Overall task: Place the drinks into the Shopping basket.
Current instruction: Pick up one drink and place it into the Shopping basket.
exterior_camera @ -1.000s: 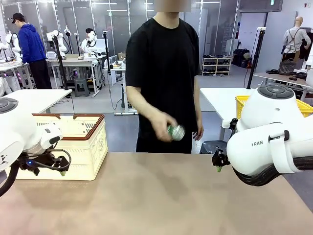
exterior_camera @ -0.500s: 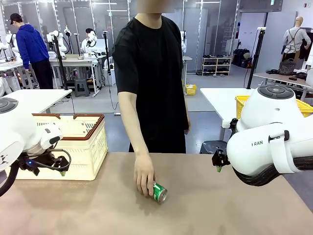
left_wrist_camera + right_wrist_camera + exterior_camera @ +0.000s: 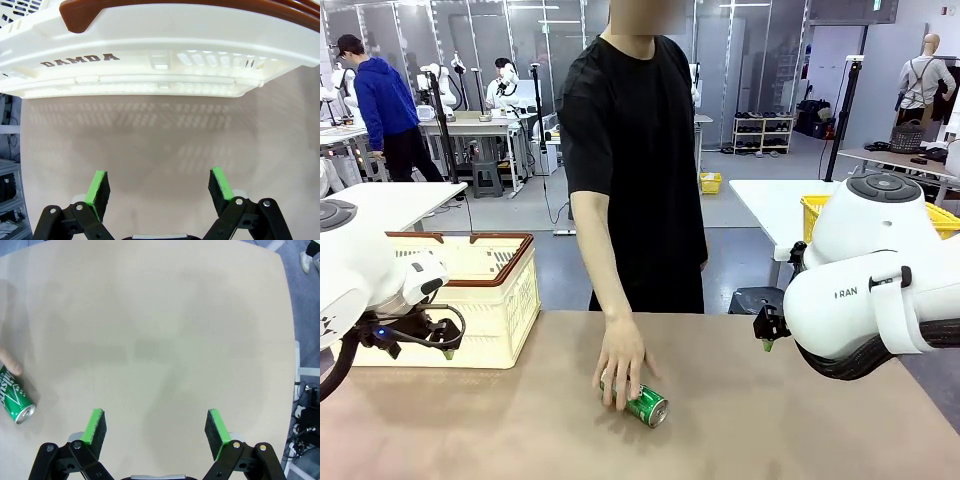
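Green slim metal can [image 3: 647,406] lies sideways on tan tabletop [image 3: 800,420] under a person's hand [image 3: 622,360], left gripper [image 3: 159,192] and right gripper [image 3: 156,432] spread empty, so it could roll once released, away from cream latticed basket [image 3: 490,300].

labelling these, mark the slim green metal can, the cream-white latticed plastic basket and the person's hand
slim green metal can [image 3: 648,405], front view, its side
cream-white latticed plastic basket [image 3: 495,300], front view, front wall
person's hand [image 3: 620,355], front view, back of hand
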`<action>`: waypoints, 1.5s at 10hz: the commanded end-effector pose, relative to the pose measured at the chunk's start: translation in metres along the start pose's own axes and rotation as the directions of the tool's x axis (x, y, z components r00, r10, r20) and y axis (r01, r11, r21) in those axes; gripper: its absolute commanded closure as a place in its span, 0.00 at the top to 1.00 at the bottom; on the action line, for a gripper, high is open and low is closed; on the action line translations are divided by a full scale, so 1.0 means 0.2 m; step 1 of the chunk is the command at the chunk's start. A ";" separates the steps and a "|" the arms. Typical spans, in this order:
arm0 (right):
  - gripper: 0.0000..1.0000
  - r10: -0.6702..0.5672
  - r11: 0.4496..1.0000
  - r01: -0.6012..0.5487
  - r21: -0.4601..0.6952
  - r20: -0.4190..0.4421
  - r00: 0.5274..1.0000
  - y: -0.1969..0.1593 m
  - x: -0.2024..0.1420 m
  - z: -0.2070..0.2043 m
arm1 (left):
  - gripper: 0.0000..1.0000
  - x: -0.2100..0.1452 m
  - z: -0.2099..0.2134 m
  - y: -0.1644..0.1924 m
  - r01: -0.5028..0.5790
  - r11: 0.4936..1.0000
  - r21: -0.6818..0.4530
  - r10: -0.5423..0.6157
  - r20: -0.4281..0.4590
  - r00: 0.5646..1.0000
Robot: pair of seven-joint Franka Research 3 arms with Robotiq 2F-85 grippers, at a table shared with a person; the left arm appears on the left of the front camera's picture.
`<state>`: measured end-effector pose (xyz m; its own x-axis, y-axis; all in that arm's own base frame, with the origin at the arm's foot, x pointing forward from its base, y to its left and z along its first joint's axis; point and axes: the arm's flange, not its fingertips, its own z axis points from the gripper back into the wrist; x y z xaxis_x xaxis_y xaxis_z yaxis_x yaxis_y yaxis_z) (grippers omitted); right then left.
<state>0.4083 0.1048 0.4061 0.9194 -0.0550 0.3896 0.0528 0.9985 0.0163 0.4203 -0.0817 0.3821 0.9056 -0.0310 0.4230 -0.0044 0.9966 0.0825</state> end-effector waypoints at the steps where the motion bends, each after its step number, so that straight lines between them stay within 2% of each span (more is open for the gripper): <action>1: 1.00 -0.001 1.000 0.001 0.002 0.002 1.000 0.00 0.00 -0.01 | 1.00 0.00 0.00 -0.01 0.002 1.000 -0.009 -0.002 -0.003 1.000; 3: 1.00 -0.001 1.000 0.001 0.002 0.002 1.000 0.00 0.00 -0.01 | 1.00 -0.02 0.03 -0.06 0.108 0.994 -0.032 -0.108 -0.011 0.994; 4: 1.00 -0.001 1.000 0.001 0.002 0.002 1.000 0.00 0.00 -0.01 | 1.00 -0.04 0.06 -0.12 0.205 0.977 -0.063 -0.206 -0.013 0.978; 5: 1.00 -0.001 1.000 0.001 0.002 0.002 1.000 0.00 0.00 -0.01 | 1.00 -0.07 0.09 -0.19 0.317 0.943 -0.102 -0.319 -0.006 0.948; 6: 1.00 -0.001 1.000 0.001 0.002 0.002 1.000 0.00 0.00 -0.01 | 1.00 -0.09 0.12 -0.27 0.409 0.908 -0.093 -0.411 -0.002 0.912; 7: 1.00 -0.001 1.000 0.001 0.002 0.002 1.000 0.00 0.00 -0.01 | 1.00 -0.10 0.15 -0.38 0.502 0.860 -0.093 -0.504 0.003 0.864; 9: 1.00 -0.001 1.000 0.001 0.002 0.002 1.000 0.00 0.00 -0.01 | 1.00 -0.07 0.18 -0.62 0.682 0.721 -0.123 -0.681 0.056 0.730; 11: 1.00 -0.001 1.000 0.001 0.002 0.002 1.000 0.00 0.00 -0.01 | 1.00 -0.03 0.20 -0.83 0.796 0.596 -0.109 -0.795 0.058 0.603; 13: 1.00 -0.001 1.000 0.001 0.002 0.002 1.000 0.00 0.00 -0.01 | 1.00 0.02 0.19 -0.97 0.859 0.504 -0.089 -0.858 0.067 0.510; 14: 1.00 -0.001 1.000 0.001 0.002 0.002 1.000 0.00 0.00 -0.01 | 1.00 0.05 0.19 -0.98 0.870 0.487 -0.076 -0.867 0.083 0.492; 15: 1.00 -0.001 1.000 0.001 0.002 0.002 1.000 0.00 0.00 -0.01 | 1.00 -0.05 0.22 -0.94 0.828 0.549 -0.115 -0.824 0.087 0.559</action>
<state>0.4085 0.1050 0.4064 0.9192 -0.0548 0.3900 0.0525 0.9985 0.0166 0.4025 -0.2809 0.4019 0.4378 -0.8675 0.2361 0.8133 0.4941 0.3073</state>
